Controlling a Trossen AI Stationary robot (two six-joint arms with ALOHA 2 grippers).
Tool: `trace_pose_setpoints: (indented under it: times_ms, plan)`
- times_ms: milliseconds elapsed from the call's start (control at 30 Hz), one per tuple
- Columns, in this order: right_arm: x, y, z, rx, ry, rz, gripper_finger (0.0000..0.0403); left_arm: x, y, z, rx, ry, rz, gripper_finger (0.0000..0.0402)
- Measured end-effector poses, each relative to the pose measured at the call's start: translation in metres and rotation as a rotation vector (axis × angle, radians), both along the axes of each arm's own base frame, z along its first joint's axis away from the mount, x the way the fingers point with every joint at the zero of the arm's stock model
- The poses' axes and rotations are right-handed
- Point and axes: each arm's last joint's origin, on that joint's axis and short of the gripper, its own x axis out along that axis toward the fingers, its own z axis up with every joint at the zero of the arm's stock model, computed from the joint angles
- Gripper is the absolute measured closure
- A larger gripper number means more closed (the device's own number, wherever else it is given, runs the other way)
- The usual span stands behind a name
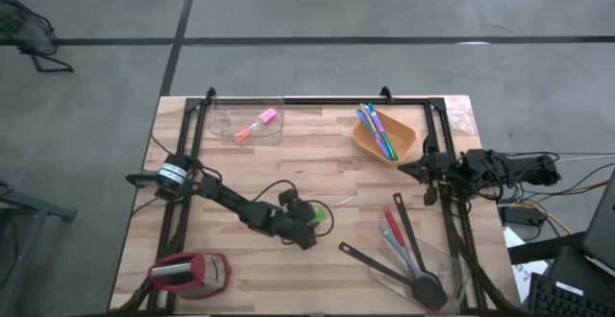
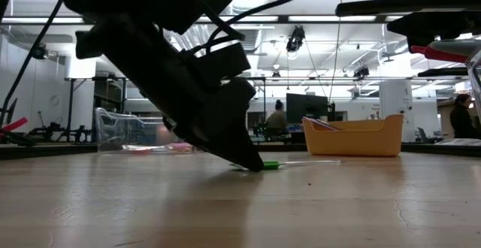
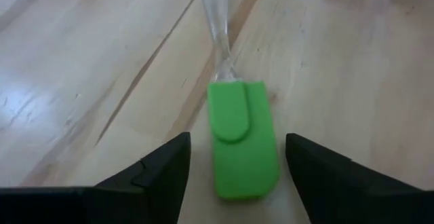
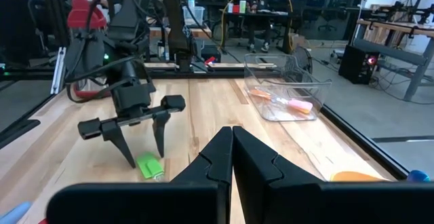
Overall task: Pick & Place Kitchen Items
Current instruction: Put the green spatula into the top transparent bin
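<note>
A small spatula with a green head (image 3: 243, 146) and a clear handle (image 3: 215, 20) lies flat on the wooden table near its middle. It also shows in the high view (image 1: 318, 215) and the right wrist view (image 4: 149, 165). My left gripper (image 3: 237, 139) is open and low over the table, pointing down, one finger on either side of the green head and not touching it. My right gripper (image 1: 402, 170) is shut and empty at the table's right side, above the table.
A clear tub (image 1: 248, 123) at the far left holds pink and orange pieces. An orange tub (image 1: 384, 136) at the far right holds blue and green sticks. Black spoons and a red-headed spatula (image 1: 404, 250) lie near right. A red-and-black object (image 1: 187, 272) stands near left.
</note>
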Motion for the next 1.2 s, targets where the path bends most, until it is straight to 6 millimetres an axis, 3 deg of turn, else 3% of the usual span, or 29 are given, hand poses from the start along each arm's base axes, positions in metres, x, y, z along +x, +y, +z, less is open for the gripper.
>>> trace_pose_setpoints:
  times_ms: [233,533,667,867,1200]
  plan:
    - [0.000,0.000,0.000,0.000,0.000,0.000,0.0394,0.005,0.011,-0.012,-0.029,0.029,-0.025,0.0214]
    - [0.000,0.000,0.000,0.000,-0.001,0.000,0.0394,0.006,0.022,-0.017,-0.037,0.076,-0.052,0.0375]
    - [0.000,0.000,0.000,0.000,0.000,0.000,0.0394,0.007,0.023,-0.013,-0.026,0.065,-0.050,0.0378]
    - [0.000,0.000,0.000,0.000,0.000,0.000,0.0394,0.002,0.024,0.008,0.018,0.053,-0.043,0.0379]
    - [0.000,0.000,0.000,0.000,0.000,0.000,0.0394,-0.045,0.041,0.068,0.163,0.190,0.113,0.0380]
